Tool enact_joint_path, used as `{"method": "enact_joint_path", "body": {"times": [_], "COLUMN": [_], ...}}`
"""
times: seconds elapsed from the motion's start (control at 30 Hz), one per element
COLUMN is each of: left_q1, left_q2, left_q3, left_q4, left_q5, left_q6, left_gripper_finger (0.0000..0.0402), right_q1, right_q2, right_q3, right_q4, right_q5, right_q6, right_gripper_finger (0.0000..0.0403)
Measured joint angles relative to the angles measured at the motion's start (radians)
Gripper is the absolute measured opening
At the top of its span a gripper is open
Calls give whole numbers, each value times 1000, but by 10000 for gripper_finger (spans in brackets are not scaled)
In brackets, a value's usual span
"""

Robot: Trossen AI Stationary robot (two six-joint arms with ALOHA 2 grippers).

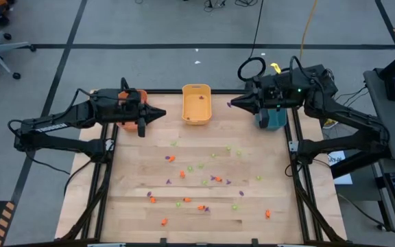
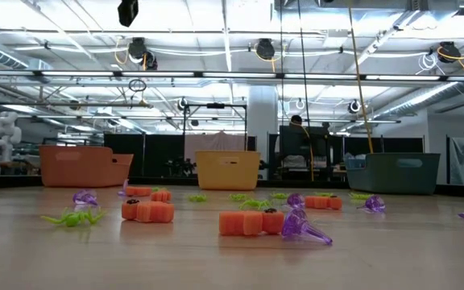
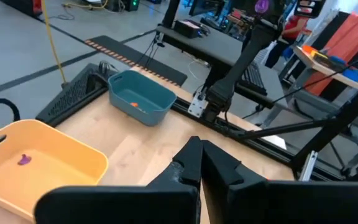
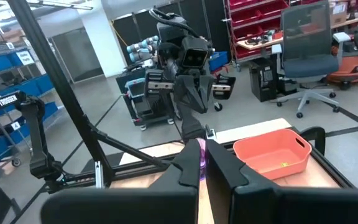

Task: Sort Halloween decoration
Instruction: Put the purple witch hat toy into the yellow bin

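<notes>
Trinkets [image 1: 184, 174] orange, green, purple; bins [image 1: 196, 104] orange, yellow, teal.

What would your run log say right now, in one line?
left end effector: shut, by orange bin | right end effector: shut on purple trinket, near teal bin | loose trinkets: scattered on table

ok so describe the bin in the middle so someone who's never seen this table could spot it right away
In the high view, follow the far edge of the wooden table, where three bins stand in a row. The middle one, between the two grippers, is the yellow bin. The orange bin on its left and the teal bin on its right are partly hidden under the arms; the yellow one is fully in sight.
</notes>
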Motion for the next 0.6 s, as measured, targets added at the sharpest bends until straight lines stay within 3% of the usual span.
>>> {"method": "enact_joint_path", "body": {"times": [0.33,0.6], "left_q1": [0,0], "left_q2": [0,0], "left_q3": [0,0], "left_q4": [-1,-2], "left_q5": [-5,-6], "left_q6": [-23,-23], "left_gripper_finger": [10,10], "right_q1": [0,0], "right_q2": [-8,-8], "right_q3": [0,0], "right_q4": [12,23], "right_q5": [1,3], "right_q6": [-152,-491], "right_gripper_finger": [0,0]}}
